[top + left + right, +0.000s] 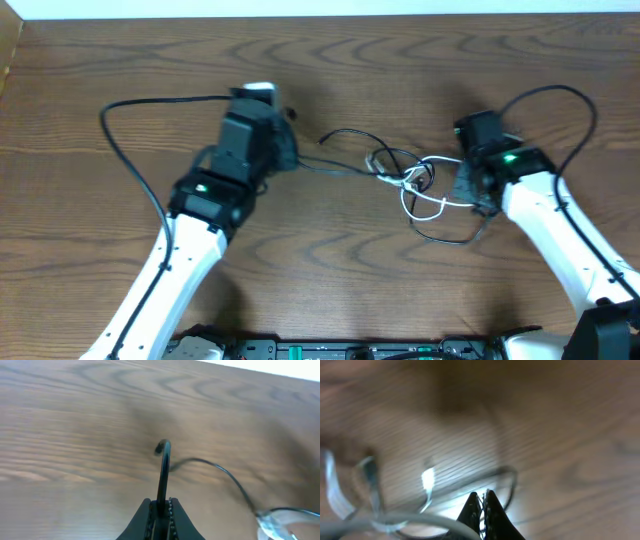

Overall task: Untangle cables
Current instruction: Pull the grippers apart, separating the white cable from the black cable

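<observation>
The black cable and the white cable lie knotted together mid-table. My left gripper sits at the tangle's left end, shut on the black cable. That cable rises straight out of the jaws of the left gripper to a small bent plug end. My right gripper sits at the tangle's right end. In the right wrist view the right gripper is shut. The white cable sweeps across in front of its left finger and a black loop curls behind the tips. Blur hides whether either is pinched.
Thick black arm leads arc over the wooden table, one at the far left and one at the far right. The table's back edge runs along the top.
</observation>
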### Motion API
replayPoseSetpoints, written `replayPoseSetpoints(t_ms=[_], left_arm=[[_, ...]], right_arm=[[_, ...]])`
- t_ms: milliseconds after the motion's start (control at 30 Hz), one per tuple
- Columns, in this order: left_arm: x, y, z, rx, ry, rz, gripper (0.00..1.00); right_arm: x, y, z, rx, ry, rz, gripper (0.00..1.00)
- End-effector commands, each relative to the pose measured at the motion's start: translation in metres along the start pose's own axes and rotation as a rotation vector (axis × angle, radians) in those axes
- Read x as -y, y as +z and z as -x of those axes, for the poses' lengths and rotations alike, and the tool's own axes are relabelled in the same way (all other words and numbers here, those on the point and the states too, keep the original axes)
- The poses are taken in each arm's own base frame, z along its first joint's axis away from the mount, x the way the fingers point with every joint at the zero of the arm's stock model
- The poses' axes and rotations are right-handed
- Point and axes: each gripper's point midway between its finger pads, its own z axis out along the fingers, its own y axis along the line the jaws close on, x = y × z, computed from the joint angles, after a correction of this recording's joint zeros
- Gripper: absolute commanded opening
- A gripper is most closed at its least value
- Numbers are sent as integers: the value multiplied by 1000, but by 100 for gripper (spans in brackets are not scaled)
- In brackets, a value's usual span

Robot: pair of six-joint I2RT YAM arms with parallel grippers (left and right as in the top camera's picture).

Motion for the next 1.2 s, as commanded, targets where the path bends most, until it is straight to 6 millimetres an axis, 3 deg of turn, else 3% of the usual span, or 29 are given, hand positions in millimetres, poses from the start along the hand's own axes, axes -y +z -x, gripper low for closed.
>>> replayPoseSetpoints(t_ms=[0, 167, 333, 633, 833, 1000, 1167], left_arm=[[-51, -5, 19, 56, -51, 131, 8], [-111, -12, 32, 86, -175, 218, 8], [-164, -24, 37, 122, -340, 281, 8], [-238, -53, 39, 190, -505, 369, 7], [-264, -67, 44, 244, -540, 417, 8], [-283, -78, 43, 277, -582, 457, 7], [-289, -81, 38, 266, -598, 469, 8]], right_arm=[[39, 3, 21, 49, 105, -114, 1], [78, 11, 33, 35, 230, -160, 1], [102, 17, 39, 19, 326, -163, 1], [142, 27, 50, 7, 498, -123, 1], [148, 31, 61, 13, 560, -21, 1], [171, 34, 60, 10, 616, -34, 1], [177, 35, 62, 2, 639, 36, 1]])
